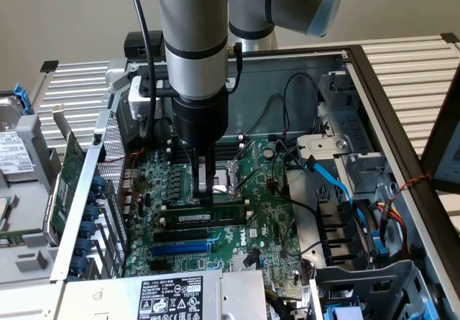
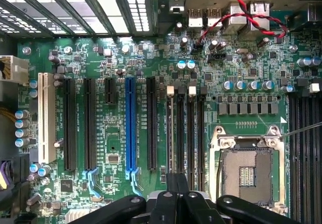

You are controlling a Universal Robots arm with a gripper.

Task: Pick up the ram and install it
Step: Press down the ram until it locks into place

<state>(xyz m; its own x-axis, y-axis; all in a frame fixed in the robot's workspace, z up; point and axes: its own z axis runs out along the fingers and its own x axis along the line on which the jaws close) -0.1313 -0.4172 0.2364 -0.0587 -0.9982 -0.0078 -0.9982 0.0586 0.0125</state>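
The arm reaches straight down into the open computer case (image 1: 374, 90), and the gripper (image 1: 204, 190) stands over the motherboard (image 1: 266, 212), just beside the empty processor socket (image 1: 233, 176). Its fingers (image 1: 205, 180) are together, with nothing between them, just above the ram (image 1: 215, 216), a long green stick with a white label that lies along the black memory slots (image 1: 201, 234) near the middle of the board. The stick sits edge-down and level in line with its slot, and the fingertips are just above it near its middle, probably so that any push spreads evenly to both ends.

In the wrist view the gripper (image 2: 178, 196) looks down the row of memory slots (image 2: 183, 128), with the stick seen edge-on as a thin dark line between them; whether it is fully seated I cannot tell. The blue card slot (image 2: 130, 123) and the white card slot (image 2: 47, 118) lie well to one side, untouched. A large green expansion card (image 1: 63, 183) leans outside the case wall, on the counter (image 1: 410, 54).
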